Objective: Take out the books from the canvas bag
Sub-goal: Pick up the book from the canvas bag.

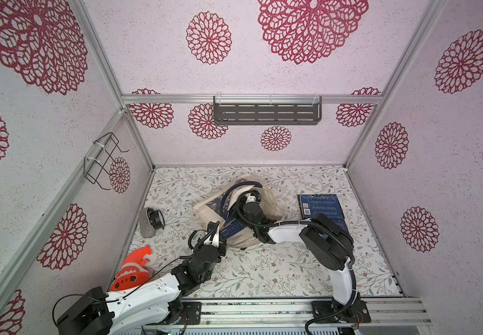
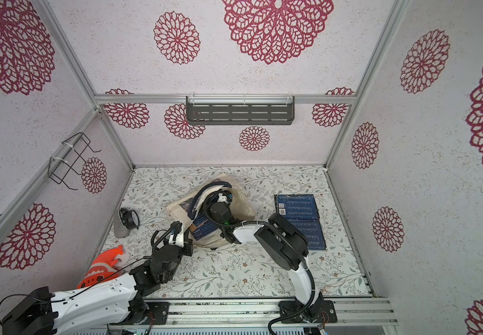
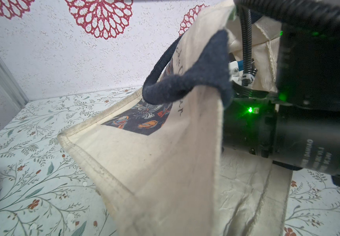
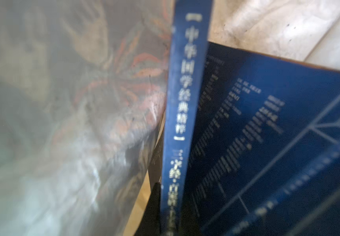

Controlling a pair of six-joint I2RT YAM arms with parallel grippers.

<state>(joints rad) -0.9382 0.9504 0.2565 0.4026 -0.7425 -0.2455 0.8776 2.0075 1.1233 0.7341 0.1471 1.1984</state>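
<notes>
The bag [image 1: 272, 200] sits mid-desk [image 1: 263, 269], toward the back edge. Its near rim is pinched and lifted in the closed left gripper [image 1: 219, 232], and dark-blue books [image 1: 234, 227] show in its mouth. The right gripper [image 1: 249, 203] reaches down inside, where its wrist view shows one black finger [image 4: 154, 206] against an upright blue spine [image 4: 185, 102], but I cannot tell whether the jaws are clamped on it. Two stacks [image 1: 318, 206] lie flat by the right edge.

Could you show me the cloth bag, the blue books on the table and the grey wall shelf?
Bag [image 1: 273, 203]: in a top view, cream side cloth.
Books [image 1: 321, 204]: in a top view, upper cover.
Shelf [image 1: 266, 113]: in a top view, slotted middle.
</notes>
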